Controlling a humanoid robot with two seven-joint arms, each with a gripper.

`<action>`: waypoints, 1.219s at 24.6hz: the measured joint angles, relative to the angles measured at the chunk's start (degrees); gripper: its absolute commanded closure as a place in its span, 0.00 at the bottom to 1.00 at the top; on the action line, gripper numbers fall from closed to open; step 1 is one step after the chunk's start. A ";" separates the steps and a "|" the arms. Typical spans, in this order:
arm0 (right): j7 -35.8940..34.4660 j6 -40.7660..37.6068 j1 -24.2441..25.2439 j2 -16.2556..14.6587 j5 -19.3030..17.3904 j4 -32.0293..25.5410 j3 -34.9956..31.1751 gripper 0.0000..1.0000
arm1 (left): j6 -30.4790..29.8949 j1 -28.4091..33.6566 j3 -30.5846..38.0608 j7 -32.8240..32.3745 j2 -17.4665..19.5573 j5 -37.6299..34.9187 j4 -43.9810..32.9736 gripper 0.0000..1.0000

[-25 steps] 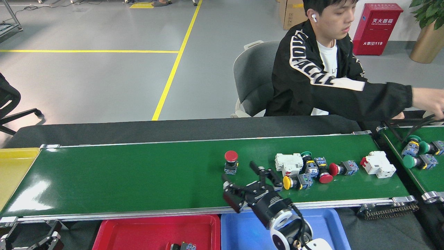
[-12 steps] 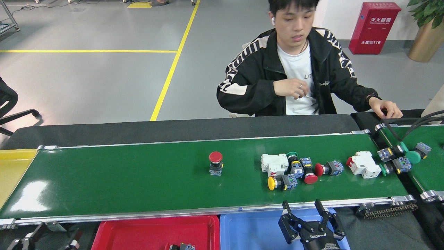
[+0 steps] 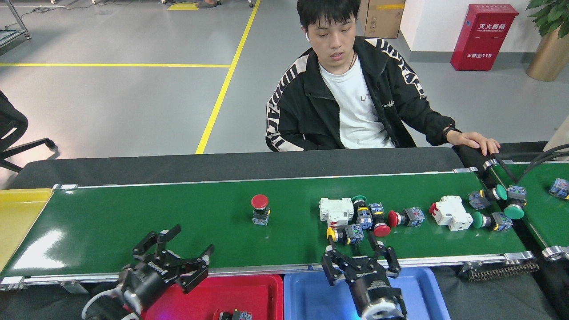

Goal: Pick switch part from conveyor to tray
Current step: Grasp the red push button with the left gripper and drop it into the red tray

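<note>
While both our grippers hover empty at the conveyor's (image 3: 178, 222) near rail, left gripper (image 3: 175, 251) fingers spread above the red tray (image 3: 249, 293), right gripper (image 3: 360, 258) fingers spread above the blue tray (image 3: 311, 298). Just beyond the right fingers lies a yellow-capped switch part (image 3: 340, 233); farther left stands a red-capped one (image 3: 260, 209).

A red cabinet (image 3: 484, 36) against the far wall carries white Chinese characters above a line ending in the number "119". Large white lettering runs down the sleeves of a seated person's black jacket (image 3: 306, 102), too folded to read.
</note>
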 measured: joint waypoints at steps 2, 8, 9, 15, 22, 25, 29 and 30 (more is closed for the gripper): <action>-0.14 1.15 -1.58 0.00 0.03 2.10 1.16 0.00 | 2.55 -2.46 -1.84 -0.05 -0.06 -0.02 3.07 0.00; -0.12 3.21 -4.71 0.13 -0.36 8.11 1.88 0.00 | 5.36 -8.13 -2.46 -0.16 -2.16 -0.02 12.47 0.00; -0.07 3.31 -5.48 0.13 -0.47 9.07 2.15 0.00 | 5.50 -8.51 -2.50 -0.25 -2.36 -0.02 13.24 0.00; 0.11 3.75 -7.81 0.18 -0.82 11.78 5.01 0.41 | 7.71 -10.84 -2.54 -0.17 -4.42 -0.01 16.46 0.04; -0.18 -3.66 -7.90 0.08 -0.83 11.83 5.07 0.93 | 8.99 -11.77 -2.49 0.56 -3.74 0.00 19.00 0.77; -0.82 -5.77 -7.89 0.08 -0.83 11.34 5.07 0.94 | 9.19 -11.87 -2.20 0.94 -2.96 0.27 19.32 0.94; -1.01 -7.67 -7.85 0.08 -0.84 10.50 5.07 0.94 | 8.51 -9.66 -1.86 0.98 -1.49 3.56 16.81 0.94; -1.13 -8.10 -7.61 0.07 -0.85 9.57 5.07 0.94 | 7.94 -8.06 -1.70 1.02 -0.20 5.22 15.12 0.94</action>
